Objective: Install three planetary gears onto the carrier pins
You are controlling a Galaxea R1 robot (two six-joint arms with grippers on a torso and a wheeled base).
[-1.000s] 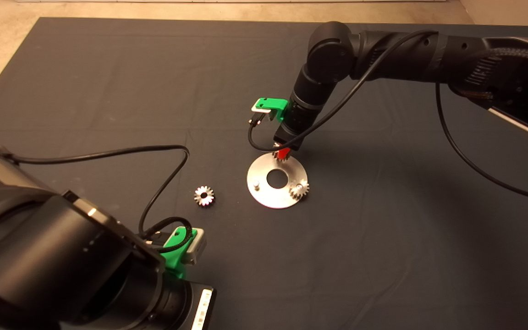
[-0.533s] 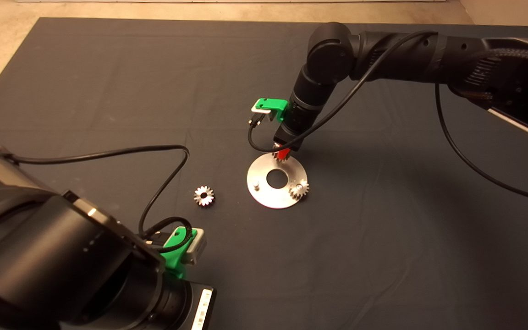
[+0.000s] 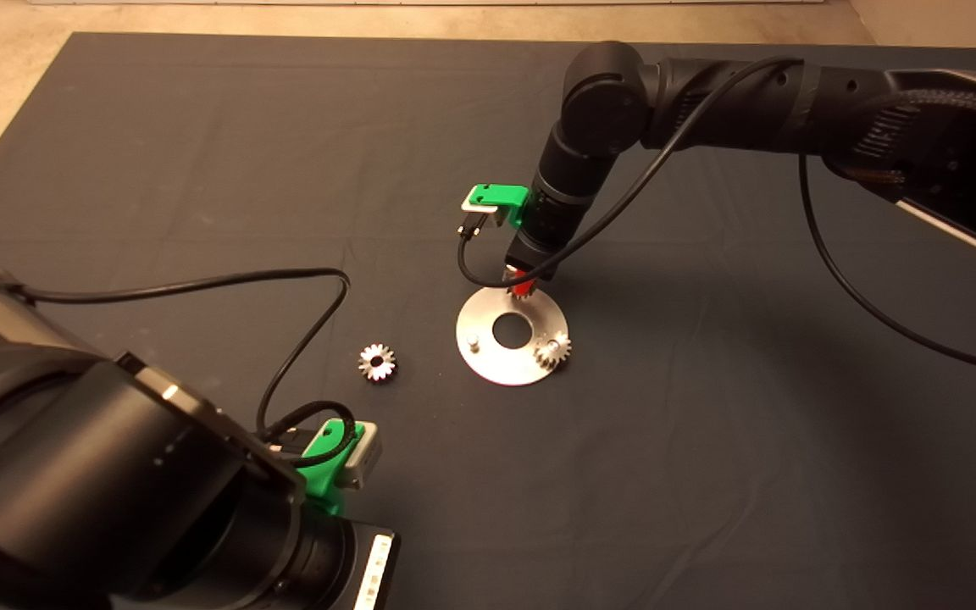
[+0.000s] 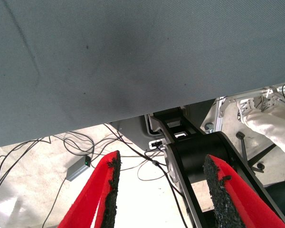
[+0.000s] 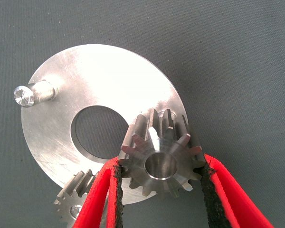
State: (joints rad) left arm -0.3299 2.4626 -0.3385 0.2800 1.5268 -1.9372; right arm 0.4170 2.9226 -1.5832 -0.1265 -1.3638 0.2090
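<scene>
The silver carrier disc (image 3: 488,360) lies mid-mat with its pins. One planetary gear (image 3: 553,348) sits on the pin at the disc's right; it also shows in the right wrist view (image 5: 76,203). A bare pin (image 3: 473,341) stands at the disc's left, also in the right wrist view (image 5: 33,93). My right gripper (image 3: 522,286) is over the disc's far edge, shut on a second gear (image 5: 159,161) held above the disc (image 5: 85,85); the pin beneath it is hidden. A third gear (image 3: 378,362) lies loose on the mat left of the disc. My left gripper (image 4: 164,164) is parked at the lower left, open and empty.
The left arm's black cable (image 3: 302,280) loops over the mat near the loose gear. The right arm (image 3: 708,93) reaches in from the right above the mat. Past the mat's edge, cables and a person's leg (image 4: 270,121) show on the floor.
The right arm's wrist has shifted slightly to the left. Its gripper stays over the disc's far edge with the gear in it. Nothing else has moved.
</scene>
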